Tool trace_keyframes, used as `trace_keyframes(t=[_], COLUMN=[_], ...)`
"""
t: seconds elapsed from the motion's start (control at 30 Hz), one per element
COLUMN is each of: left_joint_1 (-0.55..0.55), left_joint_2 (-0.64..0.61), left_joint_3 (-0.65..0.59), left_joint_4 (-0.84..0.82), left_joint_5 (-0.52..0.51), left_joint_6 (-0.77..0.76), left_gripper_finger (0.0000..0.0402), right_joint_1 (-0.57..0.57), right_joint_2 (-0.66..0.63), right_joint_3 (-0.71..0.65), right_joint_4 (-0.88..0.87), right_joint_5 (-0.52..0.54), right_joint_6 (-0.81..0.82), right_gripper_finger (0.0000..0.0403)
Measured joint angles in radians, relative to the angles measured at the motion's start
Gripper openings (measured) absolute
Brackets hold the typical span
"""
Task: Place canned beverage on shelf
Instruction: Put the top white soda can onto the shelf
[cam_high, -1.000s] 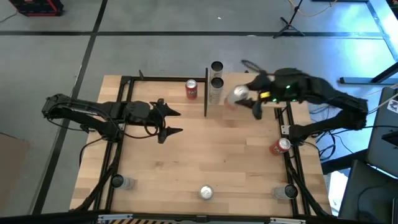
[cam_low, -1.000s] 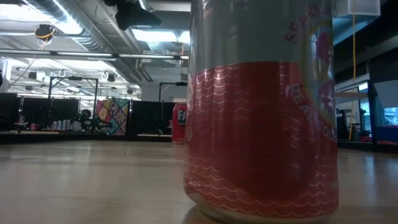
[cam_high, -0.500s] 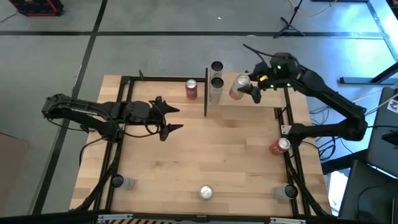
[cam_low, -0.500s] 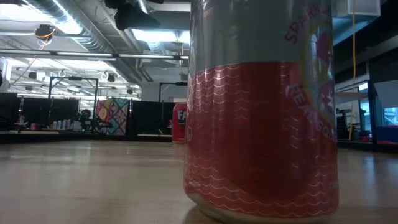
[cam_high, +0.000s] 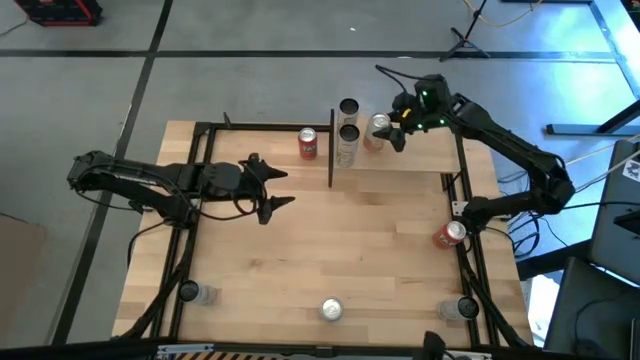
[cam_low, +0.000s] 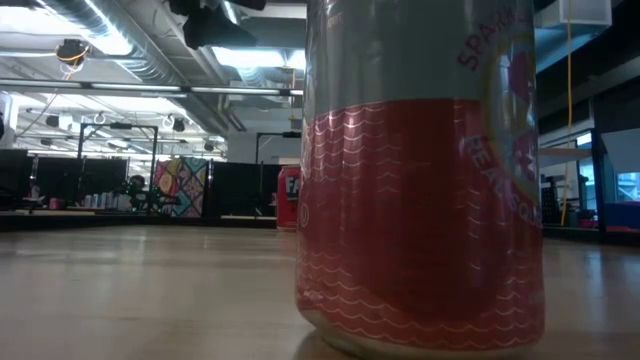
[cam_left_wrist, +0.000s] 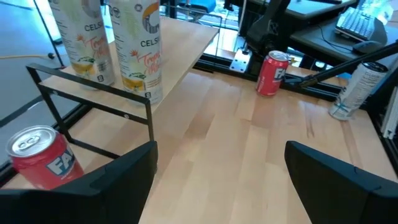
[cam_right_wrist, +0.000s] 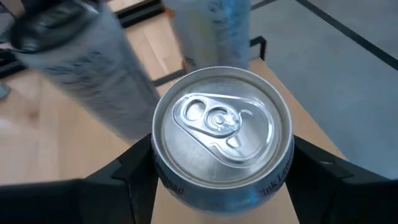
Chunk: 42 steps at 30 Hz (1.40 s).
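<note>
My right gripper (cam_high: 388, 132) is shut on a silver can (cam_high: 378, 126) over the right part of the shelf (cam_high: 425, 158), a light-wood board at the table's far edge with a black post (cam_high: 331, 150). Two tall pale cans (cam_high: 347, 107) (cam_high: 347, 137) stand on the shelf's left part, close beside the held can. They also show in the left wrist view (cam_left_wrist: 140, 46). My left gripper (cam_high: 272, 187) is open and empty over the table's left middle. A red can (cam_high: 308, 143) stands left of the post. My right gripper pinches the silver can's side wall just below its top rim (cam_right_wrist: 163, 177) between its two fingers (cam_right_wrist: 127, 171), one on each side. The fingers come from the table's right, slanting down. The can stands about upright, top up (cam_right_wrist: 222, 123). Whether its base rests on the shelf I cannot tell.
A red can (cam_high: 450, 235) stands by the right rail and also shows in the left wrist view (cam_left_wrist: 272, 73). A silver-and-red can (cam_high: 331, 310) stands at the near edge and fills the low view (cam_low: 420, 180). Tall pale cans stand at the near corners (cam_high: 197, 293) (cam_high: 460, 308).
My right gripper has carried the silver can toward the table's far edge and a little left, up next to the two tall cans. The can, tilted before, now stands more upright. My left gripper has kept still.
</note>
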Motion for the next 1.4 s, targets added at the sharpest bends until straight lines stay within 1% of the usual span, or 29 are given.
trace_keyframes(t=[0.27,0.5,0.7,0.83,0.93,1.03,1.27,1.4], left_joint_1=[0.001,0.001,0.001,0.001,0.001,0.001,0.001,0.001], left_joint_2=[0.000,0.000,0.000,0.000,0.000,0.000,0.000,0.000], left_joint_3=[0.000,0.000,0.000,0.000,0.000,0.000,0.000,0.000], left_joint_4=[0.000,0.000,0.000,0.000,0.000,0.000,0.000,0.000], left_joint_5=[-0.030,-0.031,-0.031,-0.031,-0.031,-0.031,-0.031,-0.031], left_joint_6=[0.000,-0.023,-0.022,-0.022,-0.022,-0.022,-0.022,-0.022], left_gripper_finger=[0.0341,0.0341,0.0341,0.0341,0.0341,0.0341,0.0341,0.0341], right_joint_1=[0.003,0.002,0.002,0.002,0.003,0.003,0.003,0.003], right_joint_2=[0.046,0.080,0.090,0.090,0.090,0.090,0.089,0.083], right_joint_3=[0.001,0.001,0.001,0.001,0.001,0.001,0.006,0.061], right_joint_4=[0.073,0.100,0.107,0.102,0.101,0.101,0.103,0.048], right_joint_5=[0.008,0.025,0.016,-0.019,-0.022,-0.018,0.002,0.003], right_joint_6=[-0.019,-0.019,-0.019,-0.023,-0.026,-0.026,-0.026,-0.030], right_gripper_finger=[0.0255,0.0255,0.0271,0.0271,0.0270,0.0286,0.0347,0.0364])
